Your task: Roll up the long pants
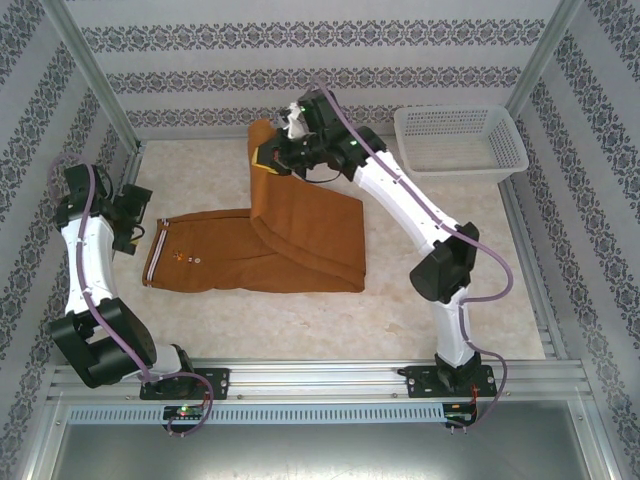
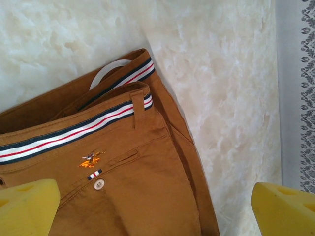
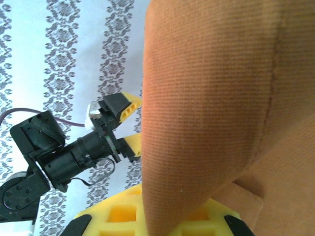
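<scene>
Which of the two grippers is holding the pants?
The right gripper: it is shut on a lifted fold of the long pants. The left gripper is open, holding nothing.

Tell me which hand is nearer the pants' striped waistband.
Left. The left hand hovers open just beside the waistband; the right hand grips the long pants at the far leg end.

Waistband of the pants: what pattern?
The waistband has dark, white and red stripes; the left wrist view shows it best.

Bright, even, diffuse light in all 3 views; the long pants (image 1: 300, 235) cast only a thin soft shadow on the pale table (image 1: 450, 300), which looks slightly washed out
</scene>
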Available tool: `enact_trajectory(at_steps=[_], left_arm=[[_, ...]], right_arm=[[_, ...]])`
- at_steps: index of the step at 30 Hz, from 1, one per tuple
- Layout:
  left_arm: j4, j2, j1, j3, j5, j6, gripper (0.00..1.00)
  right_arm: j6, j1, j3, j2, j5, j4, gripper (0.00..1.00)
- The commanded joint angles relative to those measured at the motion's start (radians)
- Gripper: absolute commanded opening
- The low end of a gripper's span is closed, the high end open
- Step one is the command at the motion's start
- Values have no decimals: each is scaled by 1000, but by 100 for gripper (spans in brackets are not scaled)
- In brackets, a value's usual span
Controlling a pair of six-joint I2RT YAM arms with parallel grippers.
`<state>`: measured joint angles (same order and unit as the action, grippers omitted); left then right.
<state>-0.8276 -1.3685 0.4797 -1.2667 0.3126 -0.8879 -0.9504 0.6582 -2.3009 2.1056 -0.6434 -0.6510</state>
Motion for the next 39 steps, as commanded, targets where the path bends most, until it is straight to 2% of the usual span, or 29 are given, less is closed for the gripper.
enact_trajectory(at_steps=[1,12,21,28,32,34,37,38,39], left_arm=[[-57,-1,0,-47,-13,28,100],[-52,-8,0,-66,-10,9,100],[-55,-2,0,-57,-6,13,100],[-69,10,0,-44,-5,32,100],[-61,18,0,-26,16,29,100],[-62,19,0,-22,21,27,100],[-64,22,-1,-19,22,26,100],[-65,24,-1,-17,22,26,100],[-64,28,-1,-16,22,23,100]], right_arm=[[-73,32,-107,53,-48,64,0],[-204,146,-159,174,-48,194,0],[-337,199,-336,433,-104,316,0],[-383,227,-339,553,-83,430,2],[-454,239,-342,623,-72,530,16],[-483,244,-361,657,-66,566,33],[-499,248,-419,698,-47,574,71],[-500,248,-429,705,-44,577,79],[-499,244,-430,706,-45,580,83]])
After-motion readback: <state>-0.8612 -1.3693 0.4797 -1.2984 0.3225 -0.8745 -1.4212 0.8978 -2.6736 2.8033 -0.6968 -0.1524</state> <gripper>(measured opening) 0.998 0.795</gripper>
